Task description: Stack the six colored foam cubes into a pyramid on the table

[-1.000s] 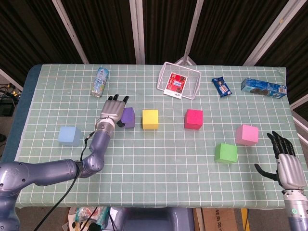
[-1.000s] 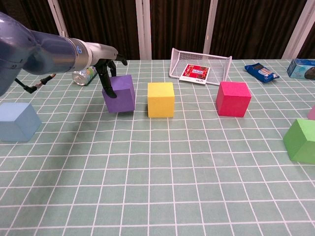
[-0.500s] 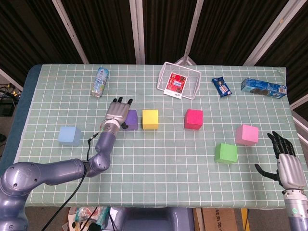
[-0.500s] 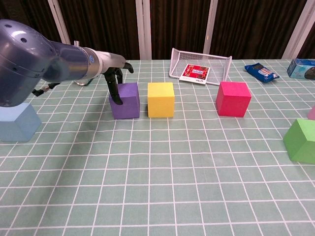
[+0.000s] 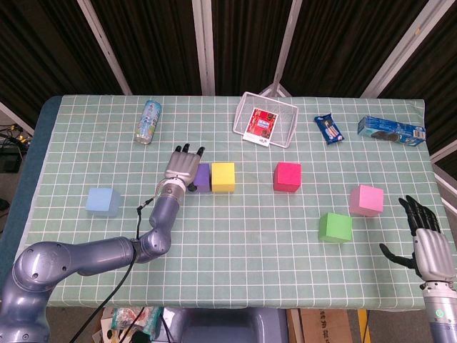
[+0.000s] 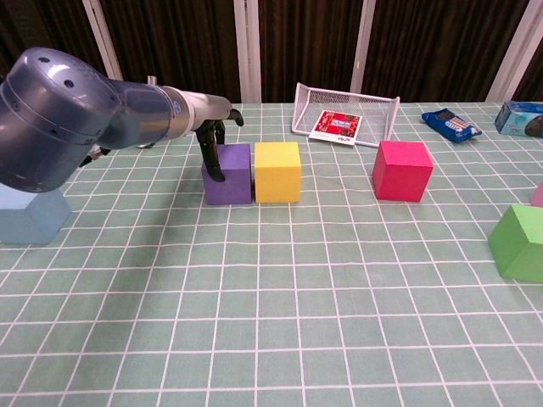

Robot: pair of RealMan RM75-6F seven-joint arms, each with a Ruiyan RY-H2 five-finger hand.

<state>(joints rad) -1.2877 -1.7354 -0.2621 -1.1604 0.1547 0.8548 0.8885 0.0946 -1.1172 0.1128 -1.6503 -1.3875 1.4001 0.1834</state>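
The purple cube (image 6: 229, 173) sits on the table (image 5: 235, 236) left of centre in the chest view, its right face against or just beside the yellow cube (image 6: 278, 171); the two form a short row. The left hand (image 5: 184, 169) is on the purple cube: in the chest view dark fingers (image 6: 212, 157) reach down over its left front face, and in the head view the hand covers most of the cube from the left, so only a strip of purple (image 5: 203, 177) shows beside the yellow cube (image 5: 223, 176). Whether the hand is clamped on the cube or only pressing against it, I cannot tell.

Right of the yellow cube, well apart, stands the red cube (image 5: 287, 176). Further right and lower in the head view are the pink cube (image 5: 366, 200) and the green cube (image 5: 335, 227), near each other. The blue cube (image 5: 101, 201) sits alone at the left of the frame.

The right hand (image 5: 428, 239) hovers at the lower right edge of the head view, off the table's corner, fingers spread and holding nothing.

Along the top of the table lie a drink can (image 5: 148, 121) at upper left, a white wire basket (image 5: 265, 119) tipped on its side with a red card in it, a dark snack packet (image 5: 329, 129) and a blue biscuit box (image 5: 390, 131) at upper right.
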